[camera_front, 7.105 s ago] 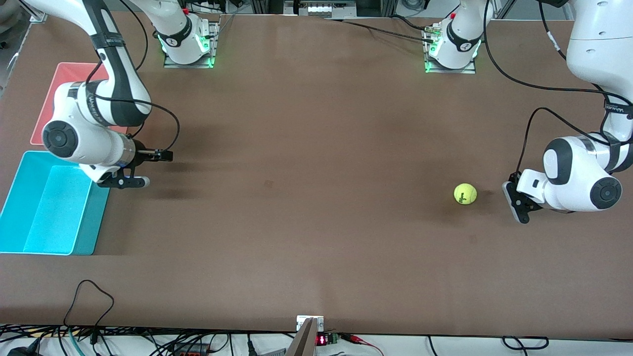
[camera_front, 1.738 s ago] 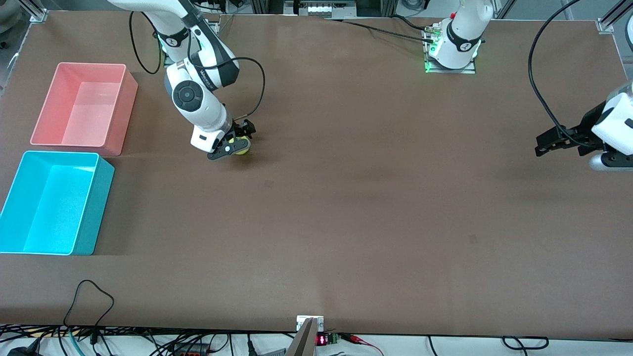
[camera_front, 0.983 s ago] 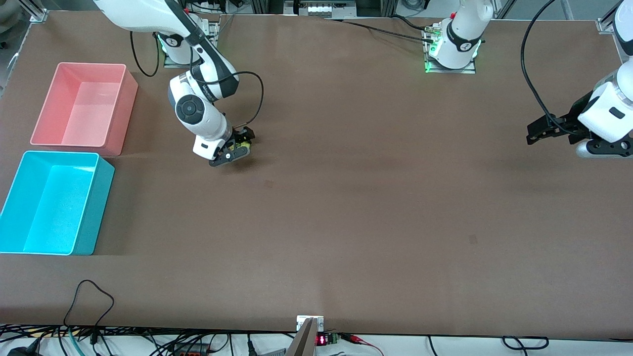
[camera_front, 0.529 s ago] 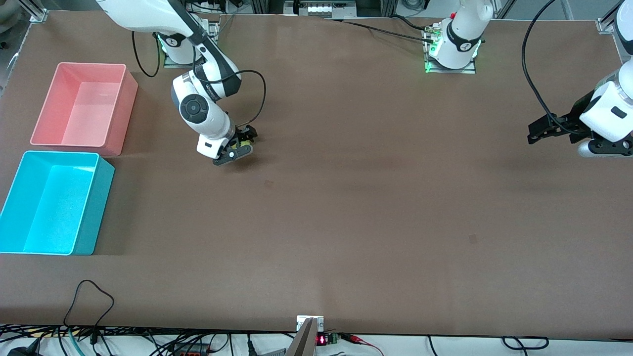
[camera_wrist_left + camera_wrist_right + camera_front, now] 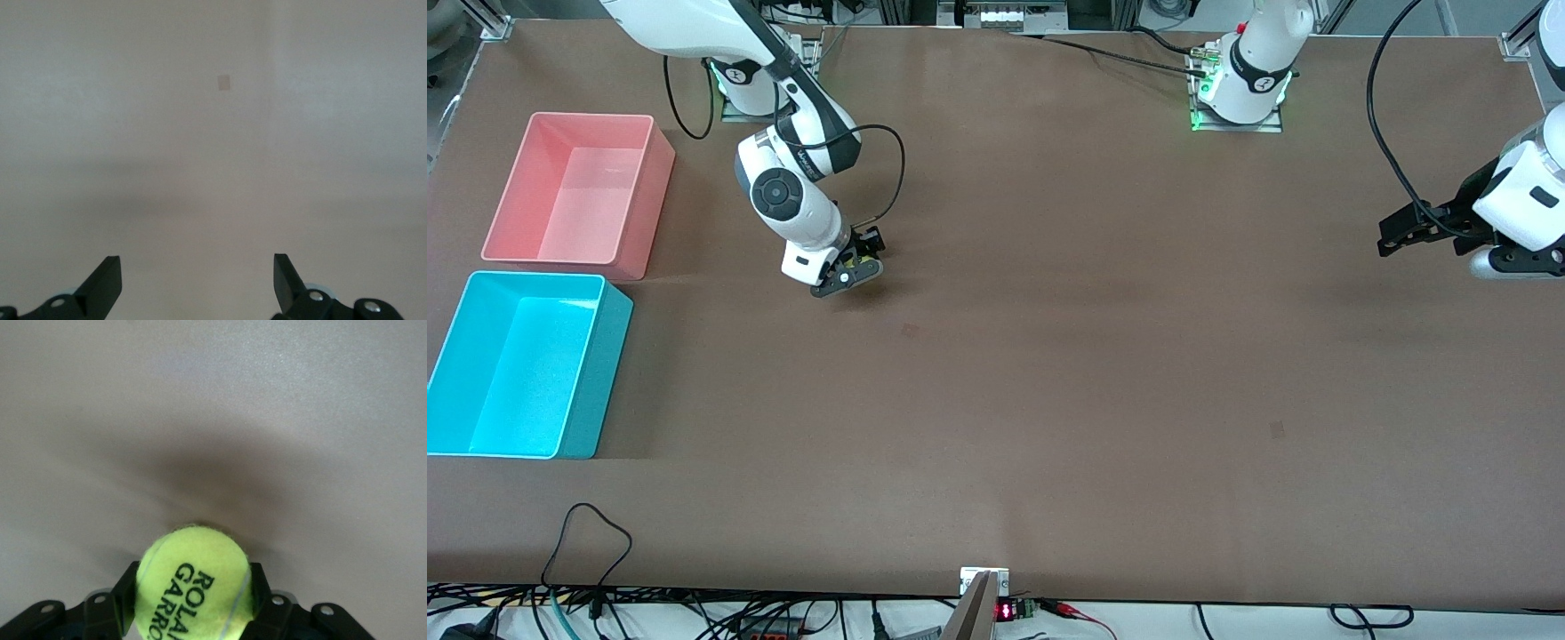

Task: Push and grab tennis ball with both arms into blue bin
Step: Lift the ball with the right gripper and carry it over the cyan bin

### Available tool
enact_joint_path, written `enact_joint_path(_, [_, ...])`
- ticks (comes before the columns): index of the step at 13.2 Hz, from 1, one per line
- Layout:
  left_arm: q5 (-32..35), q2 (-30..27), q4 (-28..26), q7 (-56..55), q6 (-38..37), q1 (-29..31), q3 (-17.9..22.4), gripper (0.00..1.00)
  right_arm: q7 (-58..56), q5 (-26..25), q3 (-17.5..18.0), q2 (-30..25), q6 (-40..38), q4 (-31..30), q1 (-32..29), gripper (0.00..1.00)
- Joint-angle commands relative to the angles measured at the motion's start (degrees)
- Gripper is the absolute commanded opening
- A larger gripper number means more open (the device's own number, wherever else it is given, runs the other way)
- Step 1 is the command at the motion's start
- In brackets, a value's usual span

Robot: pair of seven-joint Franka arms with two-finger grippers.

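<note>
Brown table (image 5: 1049, 356): pink bin (image 5: 574, 191) beside blue bin (image 5: 520, 364).

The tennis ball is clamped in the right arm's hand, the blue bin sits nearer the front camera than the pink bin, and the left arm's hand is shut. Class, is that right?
Not quite. The left hand is open, its fingers spread wide with nothing between them, as the left wrist view shows. The rest holds: the right hand grips the tennis ball, and the blue bin lies nearer the front camera than the pink bin.
</note>
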Motion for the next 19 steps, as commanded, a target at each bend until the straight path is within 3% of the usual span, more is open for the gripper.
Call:
enact_joint_path(1, [-0.74,-0.83,-0.03,-0.37,-1.50,0.60,-0.33,1.00,-0.41,-1.41,-0.06,1.06,0.75,0.40,-0.11,0.16])
enact_joint_path(3, [-0.74,-0.83,-0.03,-0.37,-1.51,0.60,-0.16,1.00,-0.76,-2.10,-0.41,0.27,-0.56,2.75,-0.37,0.06])
enact_joint_path(6, [-0.74,-0.83,-0.03,-0.28,-1.51,0.60,-0.16,1.00,-0.93,-2.11,-3.21,-0.61,-13.35,13.45,-0.55,0.03])
enact_joint_path(8, [-0.74,-0.74,-0.03,-0.28,-1.42,0.60,-0.07,1.00,-3.55,-2.11,-7.69,-1.92,-21.54,19.88,-0.63,0.03])
enact_joint_path(10, [-0.66,-0.91,0.06,-0.28,-1.42,0.60,-0.42,1.00,-5.32,-2.19,-14.09,-4.82,-25.17,22.19,-0.72,0.03])
enact_joint_path(15, [-0.74,-0.83,0.15,-0.19,-1.51,0.60,-0.16,1.00,-27.44,-1.05,-32.29,-6.06,-33.34,28.96,-2.47,0.04])
enact_joint_path(17, [-0.74,-0.74,0.06,-0.02,-1.77,1.03,0.11,1.00,-31.33,-1.32,-35.73,-5.10,-33.26,29.14,-4.67,0.04])
enact_joint_path(19, [-0.74,-0.74,0.06,-0.02,-1.77,1.21,0.02,1.00,-34.32,-1.84,-36.54,-2.56,-31.78,29.14,-8.26,0.04])
